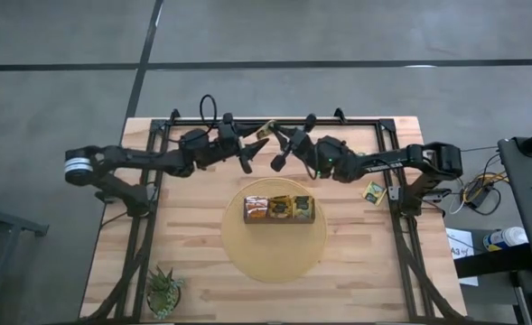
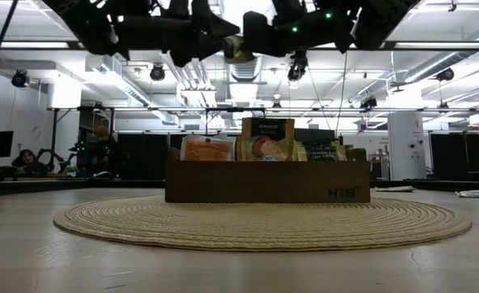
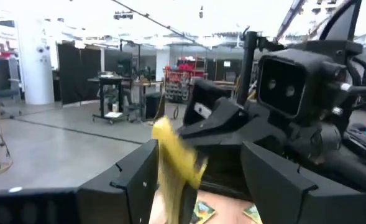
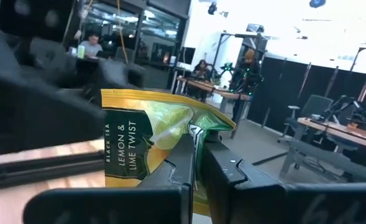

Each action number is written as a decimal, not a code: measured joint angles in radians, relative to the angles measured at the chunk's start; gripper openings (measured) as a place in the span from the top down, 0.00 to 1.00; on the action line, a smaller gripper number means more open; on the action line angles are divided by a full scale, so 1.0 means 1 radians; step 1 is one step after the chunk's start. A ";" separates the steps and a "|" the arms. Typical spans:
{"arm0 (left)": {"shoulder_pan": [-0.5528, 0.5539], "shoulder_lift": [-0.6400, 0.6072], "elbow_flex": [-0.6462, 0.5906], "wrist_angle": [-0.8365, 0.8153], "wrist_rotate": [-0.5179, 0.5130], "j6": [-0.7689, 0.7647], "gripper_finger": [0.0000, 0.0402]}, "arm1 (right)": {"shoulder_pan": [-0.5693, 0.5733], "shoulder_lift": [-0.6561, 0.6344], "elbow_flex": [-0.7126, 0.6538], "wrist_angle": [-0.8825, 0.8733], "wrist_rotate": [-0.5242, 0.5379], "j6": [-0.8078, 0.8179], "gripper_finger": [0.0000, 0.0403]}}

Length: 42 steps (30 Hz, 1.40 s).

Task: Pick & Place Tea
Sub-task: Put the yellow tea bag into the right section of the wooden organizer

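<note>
Right wrist view: green-and-yellow tea sachet (image 4: 146, 146)

Even overhead light fills the high view, with soft shadows only. In the low view, bright ceiling lamps (image 2: 296, 73) glare at top centre. The left wrist view is motion-blurred; the yellow sachet (image 3: 173, 165) smears, perhaps from movement.

Wooden box (image 1: 279, 208) on round woven mat (image 1: 275, 257); spiky plant (image 1: 164, 291) near corner
</note>
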<state>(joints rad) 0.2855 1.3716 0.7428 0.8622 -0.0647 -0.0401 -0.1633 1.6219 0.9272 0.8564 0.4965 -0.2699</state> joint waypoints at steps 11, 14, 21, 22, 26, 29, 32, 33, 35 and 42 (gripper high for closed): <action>0.002 -0.015 0.040 -0.151 0.000 0.074 0.97 | 0.010 0.006 0.015 -0.018 -0.002 -0.067 0.96; 0.001 -0.050 0.040 -0.222 0.008 0.101 0.99 | 0.013 -0.002 0.015 -0.049 -0.015 -0.109 0.93; 0.001 -0.160 0.098 -0.642 -0.043 0.207 1.00 | 0.009 -0.087 0.070 -0.394 -0.092 -0.075 0.70; 0.001 -0.168 0.109 -0.702 -0.046 0.220 1.00 | 0.008 -0.097 0.087 -0.461 -0.108 -0.067 0.66; 0.001 -0.172 0.192 -0.937 -0.045 0.261 1.00 | 0.008 -0.100 0.182 -0.738 -0.287 -0.058 0.50; -0.001 -0.148 0.254 -1.081 -0.043 0.277 1.00 | 0.006 -0.073 0.259 -0.851 -0.481 -0.052 0.42; -0.009 -0.113 0.304 -1.199 -0.017 0.303 1.00 | 0.007 -0.042 0.299 -0.885 -0.510 -0.050 0.39; -0.016 -0.099 0.318 -1.236 -0.009 0.315 1.00 | 0.007 -0.034 0.304 -0.889 -0.510 -0.050 0.38; -0.031 -0.075 0.338 -1.270 -0.004 0.328 1.00 | 0.008 -0.023 0.309 -0.907 -0.508 -0.051 0.38; -0.094 -0.044 0.384 -1.295 -0.004 0.360 1.00 | 0.008 0.020 0.303 -0.939 -0.495 -0.044 0.43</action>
<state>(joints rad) 0.1915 1.3281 1.1269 -0.4331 -0.0689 0.3198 -0.1555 1.6423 1.2304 -0.0828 0.0017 -0.3144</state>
